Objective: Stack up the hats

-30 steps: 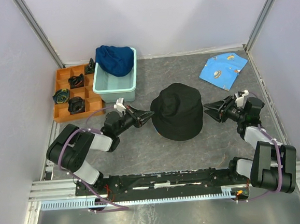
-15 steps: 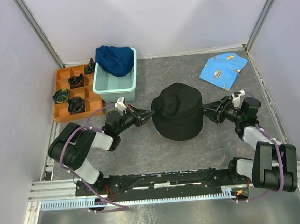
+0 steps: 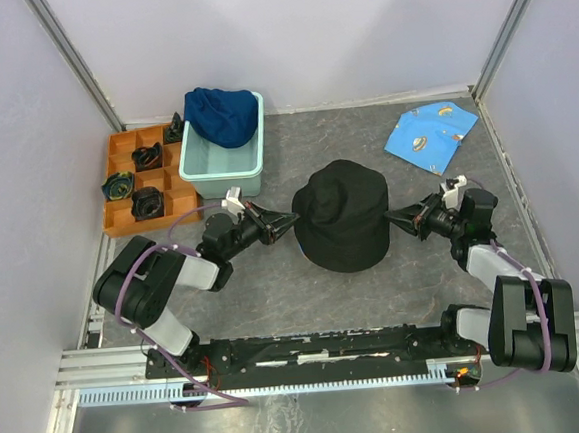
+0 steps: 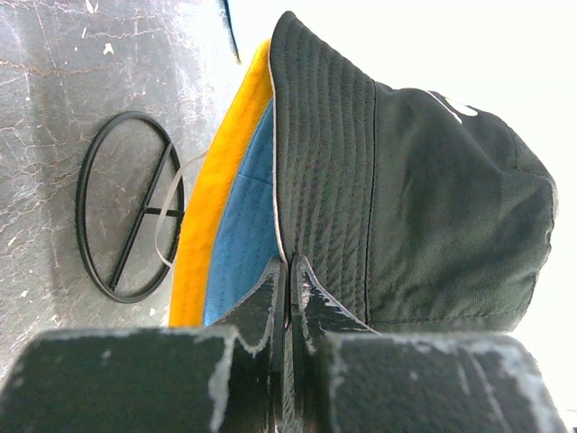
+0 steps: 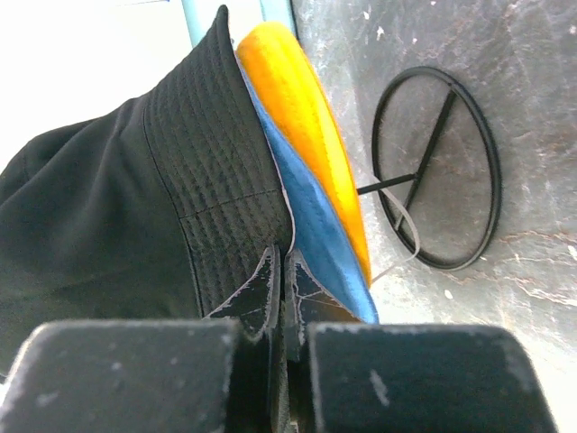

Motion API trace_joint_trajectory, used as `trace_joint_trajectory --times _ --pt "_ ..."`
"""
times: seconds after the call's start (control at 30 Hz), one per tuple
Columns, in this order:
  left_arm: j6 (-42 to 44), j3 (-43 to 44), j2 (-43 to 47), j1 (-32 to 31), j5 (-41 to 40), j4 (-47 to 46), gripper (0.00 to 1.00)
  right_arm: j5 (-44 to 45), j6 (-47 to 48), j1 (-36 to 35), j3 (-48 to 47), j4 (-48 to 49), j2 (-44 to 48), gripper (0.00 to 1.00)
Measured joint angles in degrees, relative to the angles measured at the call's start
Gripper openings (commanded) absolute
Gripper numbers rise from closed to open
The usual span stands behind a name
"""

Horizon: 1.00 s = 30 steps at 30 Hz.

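Black fingers of the left gripper [image 4: 288, 268] and right gripper [image 5: 282, 259] each pinch one side of the soft black bucket hat [image 3: 343, 215], which sits between them on the light blue fabric hat [image 4: 239, 244] and yellow-orange fabric hat [image 4: 215, 176]; the dark navy fabric hat [image 3: 221, 114] lies back-left, nearer the left gripper.

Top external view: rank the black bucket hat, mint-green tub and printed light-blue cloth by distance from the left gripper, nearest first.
From the left gripper:
1. black fabric bucket hat: at the gripper's tips in the table centre, with its brim pinched.
2. mint-green plastic tub: just beyond the gripper, toward the back left.
3. light-blue printed cloth: far side of the hat, back right.
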<state>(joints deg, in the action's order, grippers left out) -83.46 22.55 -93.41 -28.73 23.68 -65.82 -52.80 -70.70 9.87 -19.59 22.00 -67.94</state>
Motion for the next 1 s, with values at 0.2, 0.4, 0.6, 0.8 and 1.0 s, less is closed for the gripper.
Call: trace_joint_trajectory --times 0.2,0.4,0.6,0.8,1.0 --pt "0.0 -0.2 -0.5 0.0 0.1 0.4 0.03 1.2 5.6 0.0 -0.3 -7.8 1.6 0.0" --pt "0.1 -0.9 -1.4 0.0 0.4 1.2 0.03 2.4 10.2 0.0 -0.8 -12.2 0.6 0.0" --pt "0.0 -2.5 -3.7 0.0 0.5 -1.0 0.03 3.0 12.6 -0.1 -0.8 -12.6 -3.0 0.0" --pt "0.1 -2.7 -6.3 0.0 0.5 -4.7 0.03 3.0 13.7 -0.1 -1.3 -12.1 -4.9 0.0" --pt "0.1 -2.7 -9.2 0.0 1.2 -8.7 0.03 3.1 15.0 -0.1 -1.8 -12.2 -5.3 0.08"
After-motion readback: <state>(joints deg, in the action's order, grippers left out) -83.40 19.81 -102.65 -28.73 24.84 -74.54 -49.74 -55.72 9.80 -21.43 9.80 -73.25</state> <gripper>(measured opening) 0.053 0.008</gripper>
